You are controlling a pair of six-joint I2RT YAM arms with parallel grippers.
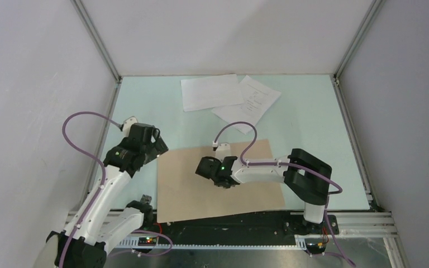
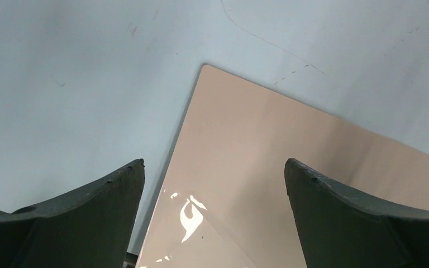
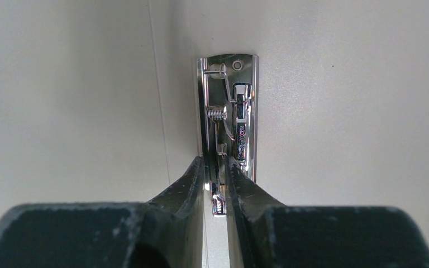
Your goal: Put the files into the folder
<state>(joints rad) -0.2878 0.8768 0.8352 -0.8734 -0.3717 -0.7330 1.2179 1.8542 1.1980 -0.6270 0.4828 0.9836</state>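
Two thin white paper sheets lie overlapped well beyond the right gripper, which sits over the flat tan cardboard folder. Left wrist: left gripper spread wide above the folder's corner. Right wrist: fingers pinched on the chrome metal clip.

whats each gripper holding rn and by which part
The right gripper pinches the folder's metal clip at its near end; the left gripper is open, holding nothing.
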